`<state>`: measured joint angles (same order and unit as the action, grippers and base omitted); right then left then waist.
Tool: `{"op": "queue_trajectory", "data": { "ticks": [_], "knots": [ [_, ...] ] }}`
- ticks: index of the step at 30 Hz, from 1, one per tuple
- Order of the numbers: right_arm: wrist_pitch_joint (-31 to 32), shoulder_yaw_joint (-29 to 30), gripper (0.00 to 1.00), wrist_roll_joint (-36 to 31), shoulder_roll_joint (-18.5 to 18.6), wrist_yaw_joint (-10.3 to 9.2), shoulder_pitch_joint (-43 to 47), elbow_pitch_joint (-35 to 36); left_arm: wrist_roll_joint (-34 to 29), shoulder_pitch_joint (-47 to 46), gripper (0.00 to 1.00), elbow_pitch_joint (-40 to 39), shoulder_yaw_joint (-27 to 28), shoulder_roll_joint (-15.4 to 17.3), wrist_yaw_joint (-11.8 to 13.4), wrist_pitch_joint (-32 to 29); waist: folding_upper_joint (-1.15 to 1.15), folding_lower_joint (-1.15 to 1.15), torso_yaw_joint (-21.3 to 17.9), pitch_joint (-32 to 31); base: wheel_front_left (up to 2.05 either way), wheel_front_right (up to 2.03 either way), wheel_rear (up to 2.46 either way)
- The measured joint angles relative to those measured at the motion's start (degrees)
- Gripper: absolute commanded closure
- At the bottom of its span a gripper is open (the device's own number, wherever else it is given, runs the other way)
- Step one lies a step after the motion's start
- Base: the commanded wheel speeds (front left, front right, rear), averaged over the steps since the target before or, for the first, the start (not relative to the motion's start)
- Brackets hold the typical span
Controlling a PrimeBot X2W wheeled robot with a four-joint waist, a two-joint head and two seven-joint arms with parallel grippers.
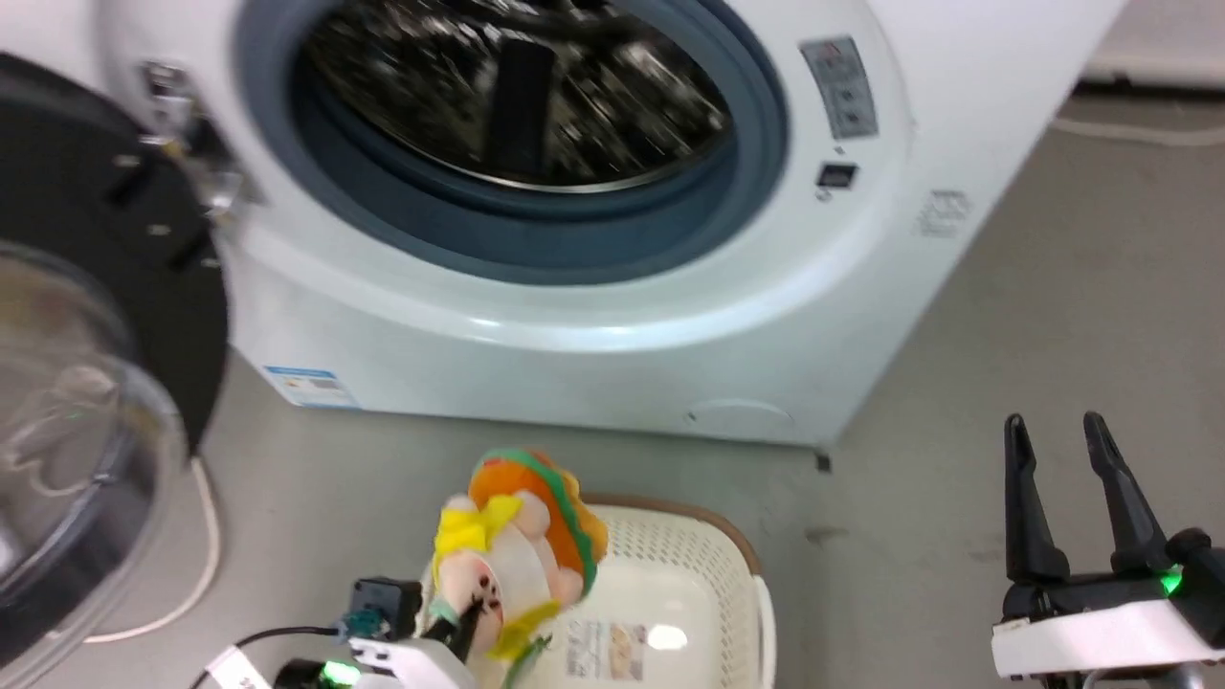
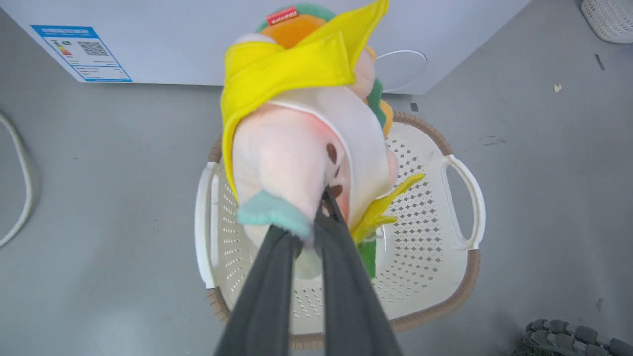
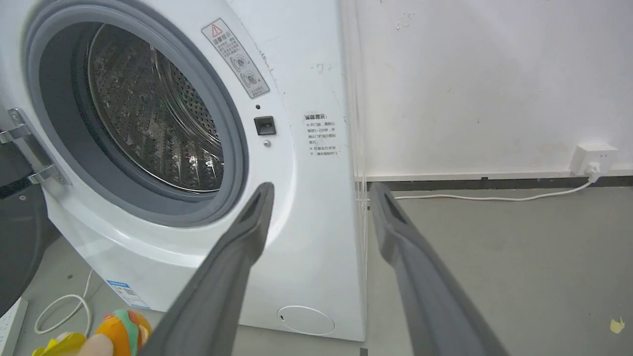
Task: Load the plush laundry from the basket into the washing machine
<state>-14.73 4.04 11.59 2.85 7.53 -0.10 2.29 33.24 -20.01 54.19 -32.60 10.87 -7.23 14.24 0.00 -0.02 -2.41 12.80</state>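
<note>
The plush laundry, with its pale pinkish head, yellow cloth pieces and green-edged orange part, hangs above the basket. My left gripper is shut on the plush laundry at its lower end, over the cream basket on the floor. The washing machine stands just beyond, its door swung open to the left and its steel drum exposed. At the lower right my right gripper is open and holds nothing; in its own view the right gripper points at the washing machine.
A white cable loops on the grey floor at the left below the open door. A wall socket with a cord sits on the wall right of the machine. Another pale basket and a dark ribbed object lie at the floor's edges.
</note>
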Motion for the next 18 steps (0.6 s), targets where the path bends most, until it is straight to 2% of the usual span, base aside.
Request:
{"op": "queue_trajectory", "data": {
  "ticks": [3,7,11,14,18],
  "knots": [
    [-0.01,0.12,0.00,-0.13,0.00,0.00,0.80,0.34,0.03,1.65,1.00,-7.21,2.72,1.02,0.04,0.02,0.00,0.00,2.15,-2.03,0.00,0.00,0.00],
    [-0.01,-0.35,0.00,-1.07,0.00,0.00,0.87,1.07,-2.85,4.22,1.00,-21.20,8.57,1.20,2.44,0.19,0.00,0.01,4.22,-3.07,0.00,0.00,0.00],
    [-0.01,-1.10,0.00,-2.33,0.00,0.00,0.80,2.24,-6.75,5.11,1.00,-33.64,13.63,0.89,4.09,0.44,0.00,0.03,4.29,-1.39,0.00,0.00,0.00],
    [-0.01,-1.13,0.00,-2.64,-0.01,0.00,0.67,2.50,-8.21,4.11,1.00,-37.93,15.71,0.49,4.31,0.44,0.00,0.02,3.48,1.00,0.00,0.00,0.00],
    [-0.01,-1.82,0.00,-2.63,0.02,0.00,-1.20,3.13,-8.57,-2.36,1.00,-38.32,16.99,0.67,5.26,-0.56,0.00,0.03,2.01,4.98,0.00,0.00,0.00]
  ]
}}
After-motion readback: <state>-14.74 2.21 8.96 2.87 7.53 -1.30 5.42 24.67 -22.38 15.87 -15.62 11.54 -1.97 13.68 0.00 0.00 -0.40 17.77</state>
